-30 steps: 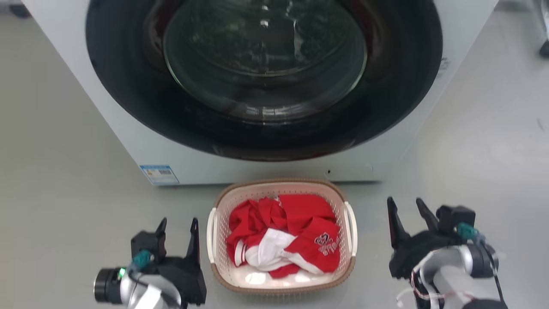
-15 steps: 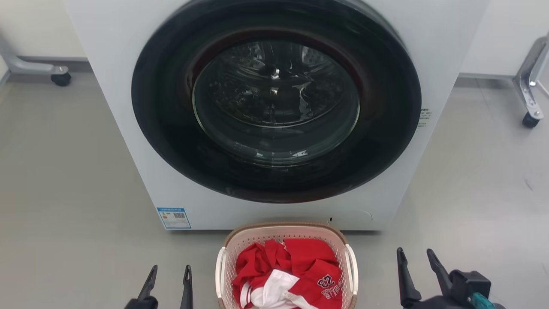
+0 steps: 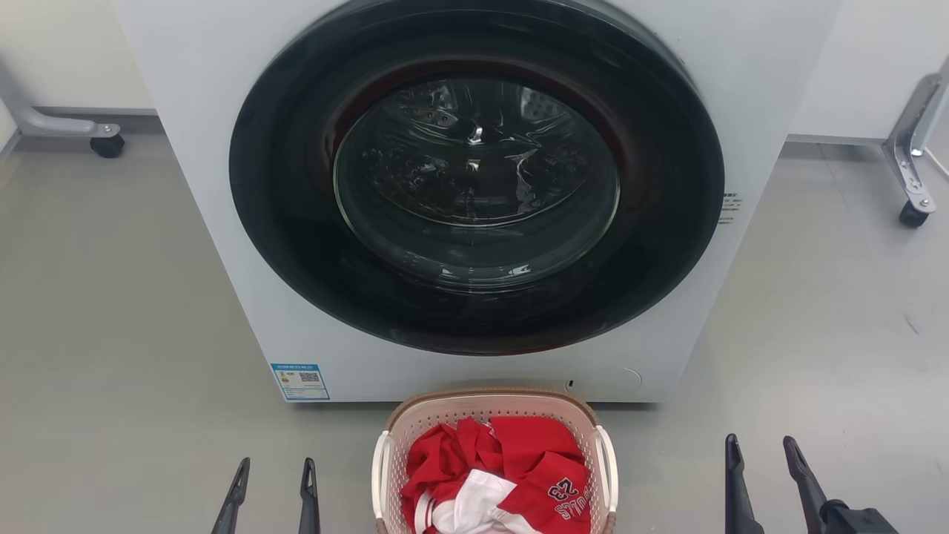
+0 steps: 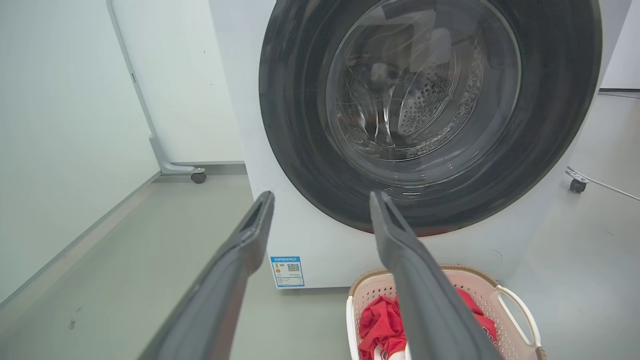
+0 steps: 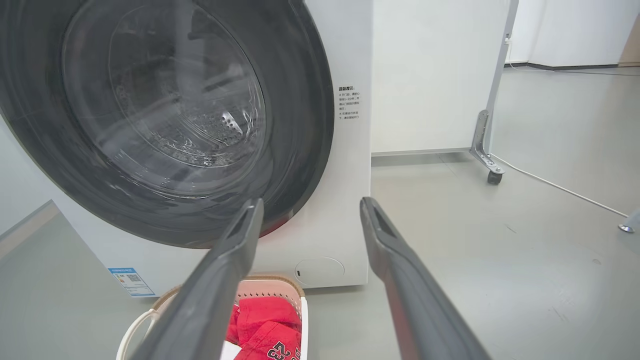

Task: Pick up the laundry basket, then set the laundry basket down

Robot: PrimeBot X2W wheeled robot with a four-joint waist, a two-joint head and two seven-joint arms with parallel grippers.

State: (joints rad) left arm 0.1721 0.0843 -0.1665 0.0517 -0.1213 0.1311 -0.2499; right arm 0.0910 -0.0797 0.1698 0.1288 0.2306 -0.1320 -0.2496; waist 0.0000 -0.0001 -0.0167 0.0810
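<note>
At the foot of the washing machine (image 3: 356,374): the laundry basket (image 3: 489,398) stands on the grey floor (image 3: 111,334), its far rim just beside the white front; whether they touch I cannot tell.
Left gripper (image 3: 276,469): the two fingers are apart, with bare floor between them; it is near the basket's left side and not touching.
Right gripper (image 3: 761,445): the fingers are also spread and hold nothing; it stands farther from the basket than the left one.
Open room: there is bare floor to both sides of the basket and of the machine; behind the basket the machine closes the way.
Edges: the head view cuts off the near part of the basket and the lower part of both grippers at its bottom border.
Count: one basket with two white handles, left (image 3: 380,475) and right (image 3: 609,467); one machine with one round dark door (image 3: 474,182), closed; one blue sticker (image 3: 299,380); two castors, one far left (image 3: 108,145) and one far right (image 3: 913,215).
Inside the basket: red clothing (image 3: 526,445) with a white piece (image 3: 478,504) and the number 23.
Left wrist view adds: a pale wall (image 4: 60,125) meeting the floor on the left.
Right wrist view adds: a white cable (image 5: 550,184) on the floor, a printed notice (image 5: 348,102) and a round cover (image 5: 319,271) on the machine's front.
</note>
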